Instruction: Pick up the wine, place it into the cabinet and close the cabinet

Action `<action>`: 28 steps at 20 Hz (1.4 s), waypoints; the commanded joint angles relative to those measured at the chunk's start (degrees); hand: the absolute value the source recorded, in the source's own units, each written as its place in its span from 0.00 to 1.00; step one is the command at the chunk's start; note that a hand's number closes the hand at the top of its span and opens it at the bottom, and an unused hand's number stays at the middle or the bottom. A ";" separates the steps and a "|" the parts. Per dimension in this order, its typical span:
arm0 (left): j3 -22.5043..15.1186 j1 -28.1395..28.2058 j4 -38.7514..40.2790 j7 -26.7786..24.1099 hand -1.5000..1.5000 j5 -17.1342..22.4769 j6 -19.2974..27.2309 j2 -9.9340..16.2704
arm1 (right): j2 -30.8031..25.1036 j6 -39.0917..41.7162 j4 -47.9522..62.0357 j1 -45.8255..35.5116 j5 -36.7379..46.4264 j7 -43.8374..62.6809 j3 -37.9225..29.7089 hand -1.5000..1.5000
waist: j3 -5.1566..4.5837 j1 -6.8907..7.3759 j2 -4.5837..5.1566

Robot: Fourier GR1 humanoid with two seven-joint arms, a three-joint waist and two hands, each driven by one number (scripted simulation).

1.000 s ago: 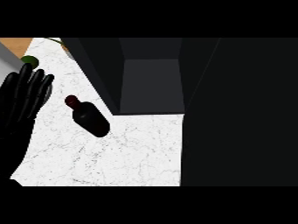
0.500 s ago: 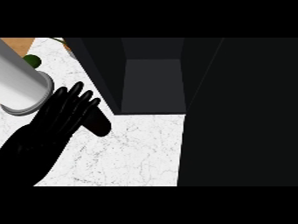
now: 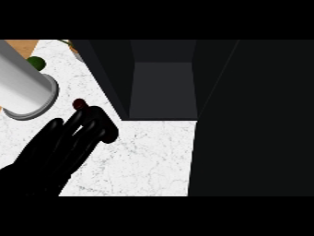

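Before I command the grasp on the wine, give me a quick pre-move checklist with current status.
1. Left hand over the wine bottle: ok, fingers cover part of its body; the rest and the dark red top show.
2. Fingers curled round the bottle: not ok, they look straight.
3. Cabinet open to receive it: ok, interior visible.
4. Bottle standing on the counter: ok.
5. White cylinder clear of the bottle: ok.
6. Right hand position: cannot tell, not in view.
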 commanded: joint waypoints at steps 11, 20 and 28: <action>-3.74 -1.75 -8.40 8.25 0.00 -5.68 9.18 -3.28 | 1.34 -2.85 -3.61 -6.38 1.68 8.44 -0.10 0.00 | 0.00 0.20 -0.01; 3.79 -0.49 -1.70 8.07 0.00 -1.54 7.36 -2.57 | 1.67 -3.96 -9.38 -6.51 -0.06 13.90 -1.11 0.00 | -0.01 -0.08 0.01; 10.93 0.33 6.43 0.37 0.00 -2.31 1.74 -1.89 | 1.36 -3.11 -8.39 -8.10 1.16 14.08 -0.80 0.00 | -0.03 -0.11 0.08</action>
